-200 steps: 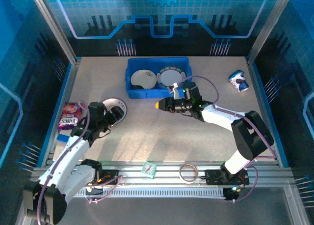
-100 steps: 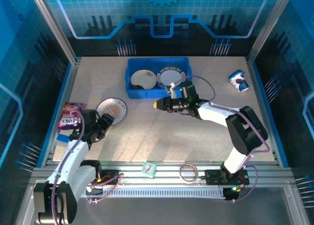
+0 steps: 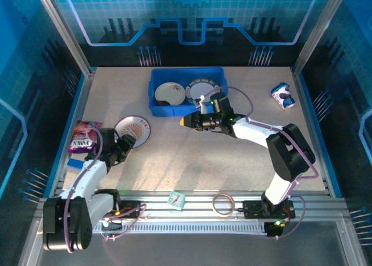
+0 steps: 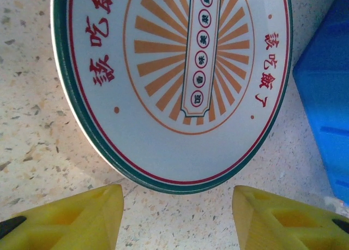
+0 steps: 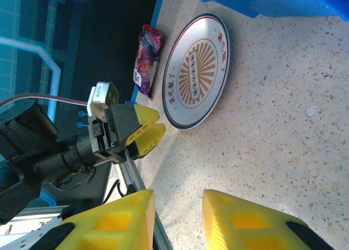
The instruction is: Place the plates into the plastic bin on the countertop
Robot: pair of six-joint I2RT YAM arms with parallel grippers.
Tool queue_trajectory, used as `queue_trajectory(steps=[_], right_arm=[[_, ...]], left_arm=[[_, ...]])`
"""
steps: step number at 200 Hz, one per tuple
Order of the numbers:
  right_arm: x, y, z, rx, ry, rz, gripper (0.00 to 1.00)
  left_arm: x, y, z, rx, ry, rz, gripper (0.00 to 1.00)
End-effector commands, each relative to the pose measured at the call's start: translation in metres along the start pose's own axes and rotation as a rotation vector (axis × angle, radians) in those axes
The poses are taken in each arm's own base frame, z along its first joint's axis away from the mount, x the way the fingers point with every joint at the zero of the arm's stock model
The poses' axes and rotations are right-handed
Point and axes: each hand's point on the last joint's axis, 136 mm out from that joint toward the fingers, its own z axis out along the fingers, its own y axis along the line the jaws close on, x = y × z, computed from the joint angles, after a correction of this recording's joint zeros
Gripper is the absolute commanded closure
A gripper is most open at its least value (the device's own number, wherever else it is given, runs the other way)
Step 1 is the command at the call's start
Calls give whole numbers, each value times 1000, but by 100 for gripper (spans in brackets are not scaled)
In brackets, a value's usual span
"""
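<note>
The sunburst plate (image 4: 180, 81) lies flat on the worktop (image 3: 192, 161), just left of the blue bin (image 3: 187, 108), where two plates (image 3: 170, 93) sit inside, and the left hand (image 4: 177, 217) hovers at its near edge, fingers spread and empty. With the rim lying so low, those fingers may well skid over it or shove the plate away instead of gripping, and an edge pinch could let it slip and drop. The right hand (image 5: 177, 222), fingers slightly apart and holding nothing, hangs by the bin's front wall, where the left arm might hit it.
</note>
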Motion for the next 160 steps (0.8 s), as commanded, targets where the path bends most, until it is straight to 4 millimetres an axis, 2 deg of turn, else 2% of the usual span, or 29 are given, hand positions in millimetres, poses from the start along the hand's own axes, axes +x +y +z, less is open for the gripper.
queue_trajectory(steps=[1,123,160], right_arm=[[4,2,6,-4,35,-6,71],[0,-4,11,11,33,2,72],[0,-8,13,13,34,8,72]], left_arm=[[0,0,4,18,8,-16,44],[2,13,16,-25,24,-11,50],[-3,15,21,-42,9,-14,52]])
